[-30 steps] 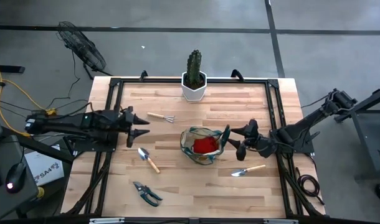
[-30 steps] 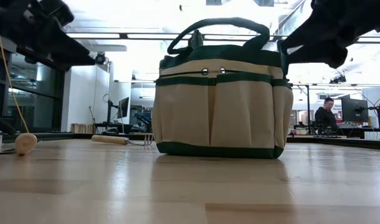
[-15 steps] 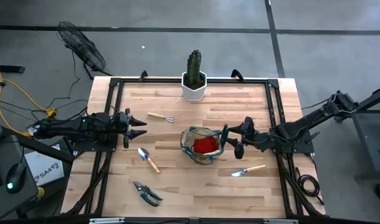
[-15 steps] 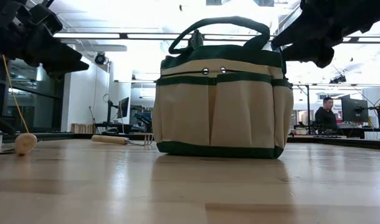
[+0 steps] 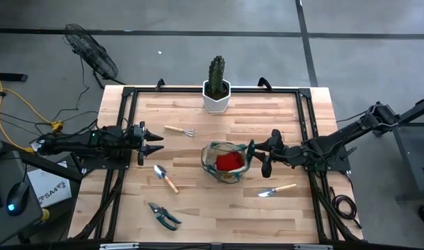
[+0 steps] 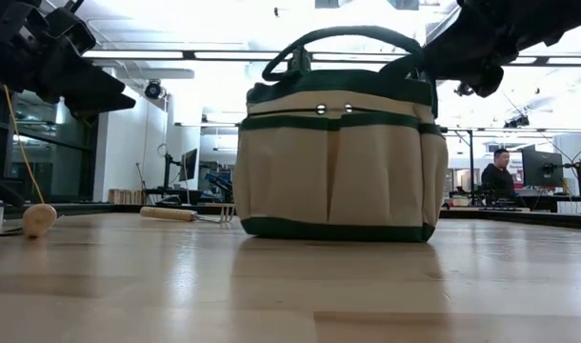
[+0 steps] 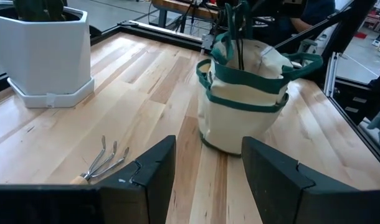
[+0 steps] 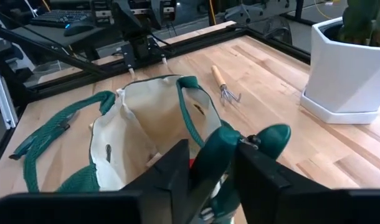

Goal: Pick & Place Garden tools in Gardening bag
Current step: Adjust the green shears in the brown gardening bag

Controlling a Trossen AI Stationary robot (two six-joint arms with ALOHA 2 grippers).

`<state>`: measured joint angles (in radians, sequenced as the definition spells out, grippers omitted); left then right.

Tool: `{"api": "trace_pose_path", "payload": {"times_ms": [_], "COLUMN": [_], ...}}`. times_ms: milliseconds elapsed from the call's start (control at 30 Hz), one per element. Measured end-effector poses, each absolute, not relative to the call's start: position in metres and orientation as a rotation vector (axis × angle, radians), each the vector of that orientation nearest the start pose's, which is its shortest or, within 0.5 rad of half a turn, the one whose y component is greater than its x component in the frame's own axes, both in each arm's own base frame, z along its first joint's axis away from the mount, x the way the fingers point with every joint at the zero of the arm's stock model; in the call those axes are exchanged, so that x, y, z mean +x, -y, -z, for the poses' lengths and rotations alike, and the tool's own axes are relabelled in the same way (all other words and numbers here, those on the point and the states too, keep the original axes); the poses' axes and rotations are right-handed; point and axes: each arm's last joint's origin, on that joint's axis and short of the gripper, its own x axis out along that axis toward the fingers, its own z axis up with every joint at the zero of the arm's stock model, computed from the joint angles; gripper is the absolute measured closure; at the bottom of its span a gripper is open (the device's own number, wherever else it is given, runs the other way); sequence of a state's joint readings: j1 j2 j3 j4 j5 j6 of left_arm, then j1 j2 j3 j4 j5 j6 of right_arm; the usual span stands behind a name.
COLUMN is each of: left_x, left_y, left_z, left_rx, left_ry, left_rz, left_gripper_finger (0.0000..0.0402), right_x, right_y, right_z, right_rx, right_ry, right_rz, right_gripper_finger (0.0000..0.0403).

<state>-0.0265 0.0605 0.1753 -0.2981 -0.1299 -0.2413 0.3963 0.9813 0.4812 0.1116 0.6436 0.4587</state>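
Note:
The olive-and-tan gardening bag (image 5: 213, 169) stands upright on its base mid-table, with a red glove (image 5: 229, 161) inside. My right gripper (image 5: 257, 154) is at the bag's right side, closing on a green loop handle. My left gripper (image 5: 156, 142) hovers open left of the bag, touching nothing. The mini rake (image 5: 178, 130) lies flat to the back left of the bag. One trowel (image 5: 165, 178) lies left of the bag, a second trowel (image 5: 276, 189) at its near right. The pruning shears (image 5: 163, 215) lie near the front edge. My right gripper has the bag's green loop handle (image 8: 224, 140) between its two fingers (image 8: 171, 168), on the bag's right-hand side. The fingers come nearly level from the table's right. The bag stays upright with its base on the table, and the handle arches up over the rim.
A green cactus in a white hexagonal pot (image 5: 217, 97) stands at the table's far edge, behind the bag. A black frame (image 5: 128, 111) runs around the table top. Bare wood lies between bag and front edge. A person (image 6: 500, 176) sits far behind the table.
My right gripper has edged toward the bag and partly closed its wide-open fingers on the loop handle. The bag's top has shifted slightly. My left gripper has drawn back a little toward the table's left edge and sunk lower, still open.

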Motion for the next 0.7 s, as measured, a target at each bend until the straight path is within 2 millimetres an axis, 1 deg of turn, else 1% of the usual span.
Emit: {"api": "trace_pose_path", "payload": {"times_ms": [400, 700], "left_x": [0.0875, 0.0875], "left_y": [-0.0014, -0.0015], "left_z": [-0.1876, -0.1877], "left_rx": [-0.228, -0.228], "left_ry": [-0.189, -0.188], "left_rz": [-0.128, -0.128], "left_gripper_finger": [0.0222, 0.0222], "right_x": [0.1935, 0.195], "right_y": [-0.0631, -0.0636], "right_z": [-0.2262, -0.2312], "right_rx": [0.259, 0.275], "right_ry": [-0.261, -0.212], "right_rz": [0.271, 0.265], "right_gripper_finger": [0.0361, 0.0358]}}
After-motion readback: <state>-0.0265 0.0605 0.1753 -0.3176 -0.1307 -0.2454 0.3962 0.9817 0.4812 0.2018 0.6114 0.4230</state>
